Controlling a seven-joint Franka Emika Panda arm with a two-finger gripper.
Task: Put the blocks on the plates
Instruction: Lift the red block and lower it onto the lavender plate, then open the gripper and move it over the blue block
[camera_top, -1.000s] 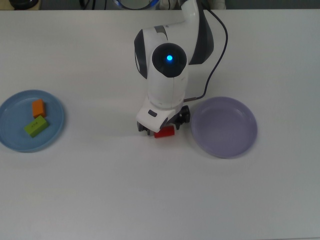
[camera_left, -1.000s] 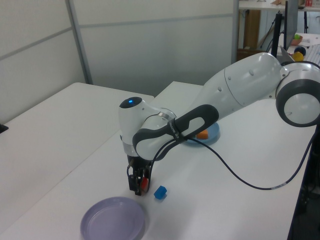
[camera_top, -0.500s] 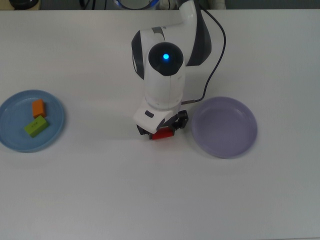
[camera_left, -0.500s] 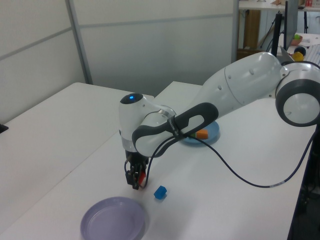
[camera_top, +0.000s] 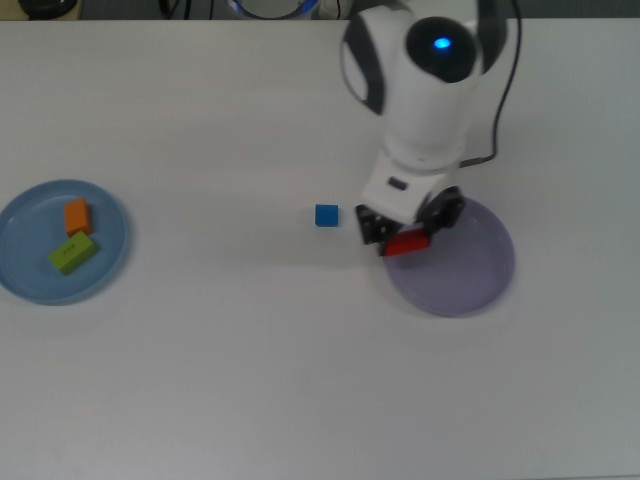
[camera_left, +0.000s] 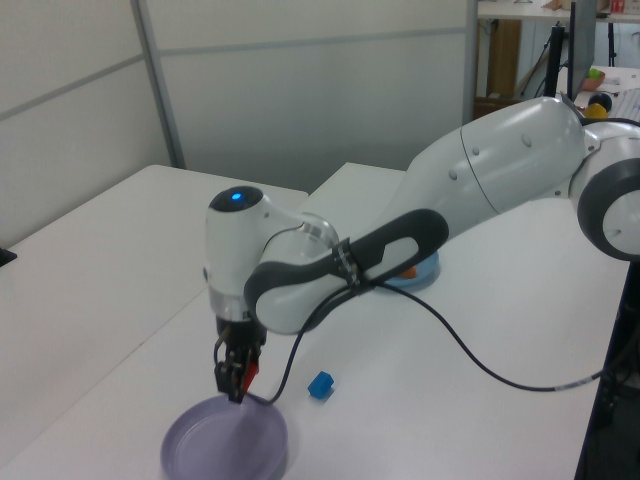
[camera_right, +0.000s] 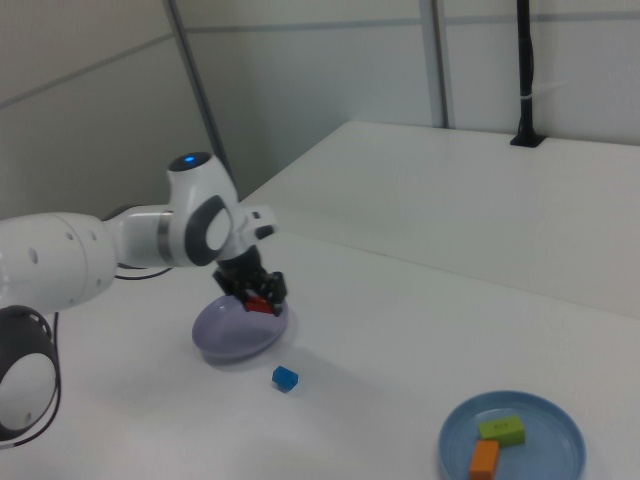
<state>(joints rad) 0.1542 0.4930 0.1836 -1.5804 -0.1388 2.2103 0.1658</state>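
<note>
From my station I saw a plain white table (camera_top: 250, 380) with pale wall panels behind it in the left view. At the top view's far left sat the light blue plate (camera_top: 20, 265), carrying the orange block (camera_top: 77, 215) and, just beside it, the lime-green block (camera_top: 72, 253); the two looked to be touching at a corner, though I could not be sure. Toward the middle of the top view the blue cube (camera_top: 326, 215) lay alone on the bare table, near the gripper's left side but apart from it.

Right of the cube, the arm (camera_left: 480, 190) reached in from the top view's far edge, its wrist turned so the gripper (camera_top: 405, 240) pointed straight down. The fingers were clamped on the red block (camera_top: 407, 243), which sat lengthwise between them. In the left view the gripper (camera_left: 238, 375) hung above the far rim of the lavender plate (camera_left: 200, 450), with the block off the plate's surface. In the top view the lavender plate (camera_top: 470, 270) lay at the right, and the held block hung over its left edge. The right view showed the same: the red block (camera_right: 258, 303) held over the plate's edge.
</note>
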